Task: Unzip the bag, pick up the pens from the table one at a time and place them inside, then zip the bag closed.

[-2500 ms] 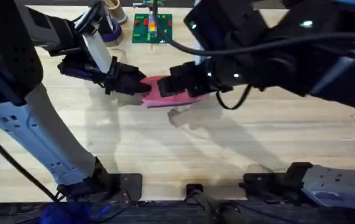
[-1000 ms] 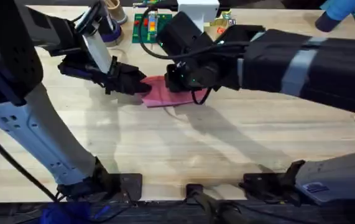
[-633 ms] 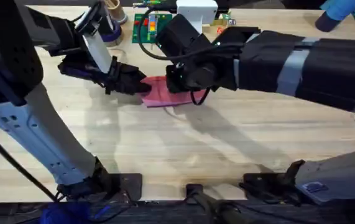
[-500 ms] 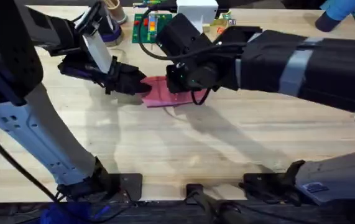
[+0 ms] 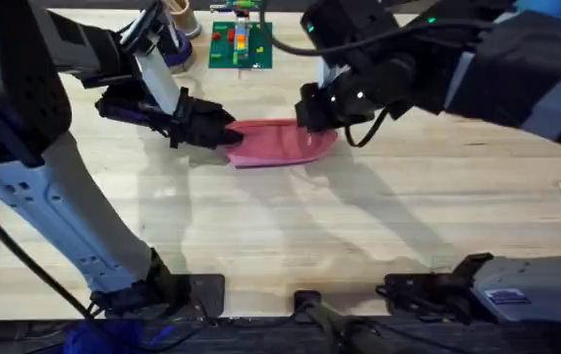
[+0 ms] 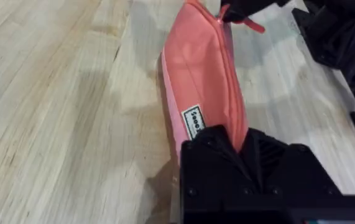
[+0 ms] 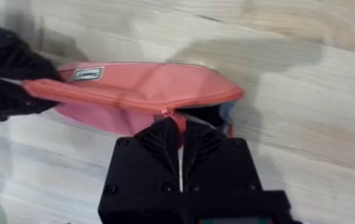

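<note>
Drawn along the bag (image 5: 278, 144), the right gripper (image 7: 178, 129) has been shifted to its far end, fingers pinched on the zipper pull (image 6: 250, 23). The opposite end is clamped by the left gripper (image 6: 242, 142), the bag stretched lengthwise between both on the surface (image 5: 339, 226).

— Room near the bases? Plenty: bare table (image 5: 339, 236) across the whole front, open right up to the bag (image 5: 275, 144).
— And around it? Blocked at both ends: left gripper (image 5: 223, 138) clamped on one, right gripper (image 5: 309, 116) pinching the pull at the other.
— Behind? Crowded with a green board (image 5: 240, 44) and a spool (image 5: 178, 16) along the far edge.
</note>
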You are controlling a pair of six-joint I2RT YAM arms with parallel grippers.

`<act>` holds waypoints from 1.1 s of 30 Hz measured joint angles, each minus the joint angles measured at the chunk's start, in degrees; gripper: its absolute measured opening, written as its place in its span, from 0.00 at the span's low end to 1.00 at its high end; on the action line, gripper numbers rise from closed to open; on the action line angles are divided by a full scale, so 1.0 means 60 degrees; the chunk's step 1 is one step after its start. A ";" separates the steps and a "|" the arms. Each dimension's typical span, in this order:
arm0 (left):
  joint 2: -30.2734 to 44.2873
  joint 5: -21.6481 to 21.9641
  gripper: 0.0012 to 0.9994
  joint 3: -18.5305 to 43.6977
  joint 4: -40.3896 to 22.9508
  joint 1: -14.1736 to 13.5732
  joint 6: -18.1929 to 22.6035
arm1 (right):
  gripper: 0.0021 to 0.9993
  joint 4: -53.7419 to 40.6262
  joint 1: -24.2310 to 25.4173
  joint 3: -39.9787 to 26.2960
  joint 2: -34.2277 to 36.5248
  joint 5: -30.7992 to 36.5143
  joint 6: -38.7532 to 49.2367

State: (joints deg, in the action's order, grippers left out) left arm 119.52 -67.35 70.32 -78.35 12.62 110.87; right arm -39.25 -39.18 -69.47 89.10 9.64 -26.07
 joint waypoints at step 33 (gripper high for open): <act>0.0000 -0.0349 0.04 0.0000 0.0175 -0.0153 0.0000 | 0.03 0.0657 0.2696 0.0965 0.1341 -0.1372 0.0559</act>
State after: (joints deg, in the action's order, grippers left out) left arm 119.52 -69.45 70.32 -77.30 11.70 110.87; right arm -35.31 -23.00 -63.68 97.14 1.41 -22.72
